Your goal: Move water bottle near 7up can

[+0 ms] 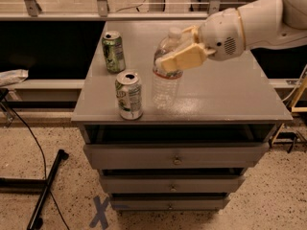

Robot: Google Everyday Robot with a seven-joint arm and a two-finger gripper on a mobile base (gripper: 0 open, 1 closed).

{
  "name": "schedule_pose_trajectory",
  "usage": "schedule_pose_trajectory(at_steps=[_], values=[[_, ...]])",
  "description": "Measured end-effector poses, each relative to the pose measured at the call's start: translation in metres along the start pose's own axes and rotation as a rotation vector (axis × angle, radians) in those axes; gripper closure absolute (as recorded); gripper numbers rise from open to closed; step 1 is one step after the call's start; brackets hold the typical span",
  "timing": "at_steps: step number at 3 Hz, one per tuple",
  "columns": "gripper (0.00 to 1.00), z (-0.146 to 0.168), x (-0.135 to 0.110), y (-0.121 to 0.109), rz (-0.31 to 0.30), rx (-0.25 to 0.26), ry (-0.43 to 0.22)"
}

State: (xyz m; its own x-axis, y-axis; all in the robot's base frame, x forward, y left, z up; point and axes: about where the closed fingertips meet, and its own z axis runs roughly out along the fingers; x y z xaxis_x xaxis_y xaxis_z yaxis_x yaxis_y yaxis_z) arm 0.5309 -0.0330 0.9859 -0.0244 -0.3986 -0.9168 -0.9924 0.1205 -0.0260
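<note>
The water bottle (165, 87) is clear with a white cap and a red-and-white label band. It hangs slightly tilted over the front middle of the grey cabinet top (225, 95). My gripper (173, 51) comes in from the right and is shut on the bottle's upper part, one cream finger (184, 59) crossing its front. The 7up can (129, 95), pale silvery with green print, stands upright at the front left, just to the left of the bottle with a small gap between them.
A darker green can (113, 51) stands upright at the back left of the top. Drawers (175, 155) fill the cabinet front below. A black stand leg (48, 186) and cable lie on the floor at left, and a blue tape X (100, 212) marks the floor.
</note>
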Motion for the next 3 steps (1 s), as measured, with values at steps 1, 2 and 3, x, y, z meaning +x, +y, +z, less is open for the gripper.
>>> schedule_pose_trajectory(at_steps=[1, 2, 3], values=[[0.87, 0.018, 0.006, 0.006, -0.016, -0.004, 0.04], [0.64, 0.029, 0.013, 0.008, -0.026, -0.001, 0.067], [0.41, 0.037, 0.025, 0.006, -0.028, 0.005, 0.089]])
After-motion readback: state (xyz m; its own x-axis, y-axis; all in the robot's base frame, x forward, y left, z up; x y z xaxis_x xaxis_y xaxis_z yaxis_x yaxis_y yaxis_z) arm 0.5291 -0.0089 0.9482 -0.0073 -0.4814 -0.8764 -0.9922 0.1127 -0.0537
